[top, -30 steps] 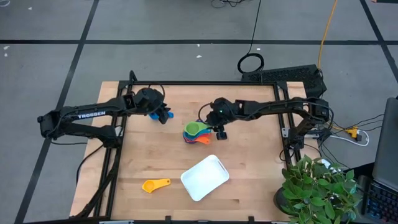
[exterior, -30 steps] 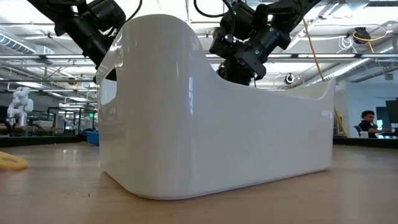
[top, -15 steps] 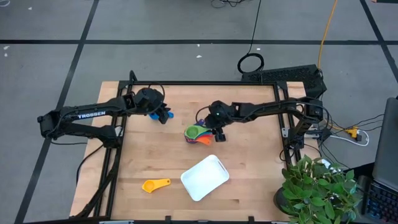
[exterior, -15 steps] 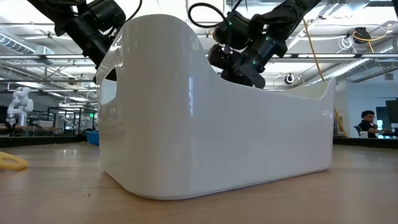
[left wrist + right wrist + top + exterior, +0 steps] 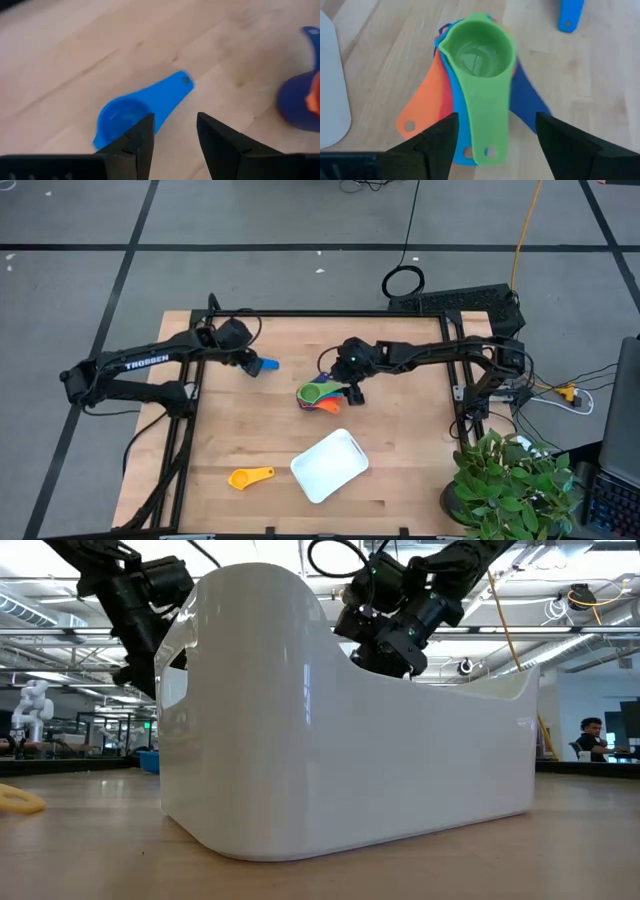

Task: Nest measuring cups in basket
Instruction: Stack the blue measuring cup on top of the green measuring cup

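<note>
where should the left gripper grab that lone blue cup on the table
Probably the flat handle of the blue cup, taken from straight above. The cup lies alone on the bare table, handle sticking out sideways past the bowl. The left gripper hovers open over it, so its fingers could straddle the handle's narrow width.

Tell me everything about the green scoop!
The green measuring cup looks like shiny plastic, with a round empty bowl and a long flat handle that has a hole at its end. It lies upright on top of the stack of cups on the wooden table. The right gripper hovers above its handle, fingers open.
</note>
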Motion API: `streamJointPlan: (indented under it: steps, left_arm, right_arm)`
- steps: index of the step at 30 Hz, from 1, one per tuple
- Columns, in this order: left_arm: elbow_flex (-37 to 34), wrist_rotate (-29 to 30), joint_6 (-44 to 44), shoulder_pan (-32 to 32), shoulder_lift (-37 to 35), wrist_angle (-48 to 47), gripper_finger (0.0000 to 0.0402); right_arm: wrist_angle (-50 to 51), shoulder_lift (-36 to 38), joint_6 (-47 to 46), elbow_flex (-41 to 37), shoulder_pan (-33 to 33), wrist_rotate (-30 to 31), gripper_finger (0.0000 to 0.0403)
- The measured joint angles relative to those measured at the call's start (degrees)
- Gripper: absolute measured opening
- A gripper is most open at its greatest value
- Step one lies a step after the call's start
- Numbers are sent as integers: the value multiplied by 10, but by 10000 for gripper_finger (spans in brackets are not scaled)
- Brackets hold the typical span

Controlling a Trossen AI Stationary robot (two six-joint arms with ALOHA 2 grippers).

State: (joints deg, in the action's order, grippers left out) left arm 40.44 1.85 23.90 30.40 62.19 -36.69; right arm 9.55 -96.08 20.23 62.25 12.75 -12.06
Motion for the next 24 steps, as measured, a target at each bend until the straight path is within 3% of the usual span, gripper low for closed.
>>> streamJointPlan:
  steps: [9, 24]
  left_arm:
    - [47, -1, -11, 64, 85, -113, 149]
    - [72, 8, -101, 125, 196, -99, 150]
  right_arm:
    - [3, 33, 4, 0, 19, 0, 258]
    - [26, 38, 18, 0, 26, -1, 258]
